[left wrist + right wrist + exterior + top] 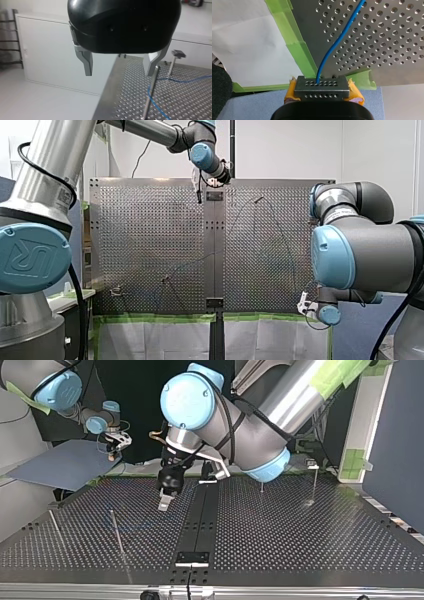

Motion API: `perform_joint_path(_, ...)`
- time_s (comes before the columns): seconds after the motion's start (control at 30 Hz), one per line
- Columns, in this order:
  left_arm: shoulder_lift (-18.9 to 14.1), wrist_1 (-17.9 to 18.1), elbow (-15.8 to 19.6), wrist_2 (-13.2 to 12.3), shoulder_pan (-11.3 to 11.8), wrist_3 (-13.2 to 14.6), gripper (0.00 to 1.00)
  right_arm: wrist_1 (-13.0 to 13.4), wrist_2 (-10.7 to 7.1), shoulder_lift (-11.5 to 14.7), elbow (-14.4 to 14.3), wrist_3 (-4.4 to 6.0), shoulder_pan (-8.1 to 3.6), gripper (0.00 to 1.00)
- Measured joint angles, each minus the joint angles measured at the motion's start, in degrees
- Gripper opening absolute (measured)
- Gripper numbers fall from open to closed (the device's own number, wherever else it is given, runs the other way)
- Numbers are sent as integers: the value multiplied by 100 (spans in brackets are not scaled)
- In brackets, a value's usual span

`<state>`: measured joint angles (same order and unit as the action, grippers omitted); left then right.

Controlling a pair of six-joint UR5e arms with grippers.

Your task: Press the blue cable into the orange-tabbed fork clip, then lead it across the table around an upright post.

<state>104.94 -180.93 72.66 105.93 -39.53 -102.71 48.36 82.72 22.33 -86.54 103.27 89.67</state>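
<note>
Where the front view looks out over the perforated surface (150,230), the left arm reaches to the far edge and the left hand (199,196) hangs above the centre strip (215,245). The right hand (303,306) sits off the near corner at the view's right. The blue cable (286,237) shows only as a thin dark line arching up from that corner over the right half.

In the top view, the left hand (164,501) hovers well above the surface (300,530) beside the dark strip, pointing down. A thin upright post (117,532) stands nearer the camera at the view's left. The right hand (118,442) is far back, beyond the surface's edge.

In the left wrist view, the left hand (120,68) is spread wide, with nothing between its metal fingers (87,62). Ahead of it a post (150,97) stands upright, and the cable (155,103) lies on the surface just beside it.

In the right wrist view, the right hand (322,86) is pressed together, pinching the cable (337,41). The cable runs away from the hand, past a strip of green tape (299,50), out onto the surface (387,37). Yellow pads (354,91) show at both sides of the hand.
</note>
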Motion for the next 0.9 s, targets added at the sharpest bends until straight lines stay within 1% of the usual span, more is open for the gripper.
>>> perform_joint_path(0.2,-307,308,307,-33,4,-180,100,-1,-1,0,0,-6,8,0)
perform_joint_path(0.3,-464,463,462,-62,4,-217,100,-1,-1,0,0,-11,9,0)
perform_joint_path(0.77,-1109,1108,1109,-44,3,-234,100,-2,-1,1,1,-9,20,0)
perform_joint_path(0.9,-1319,1318,1318,-38,5,-287,100,-1,-6,1,0,-7,20,0)
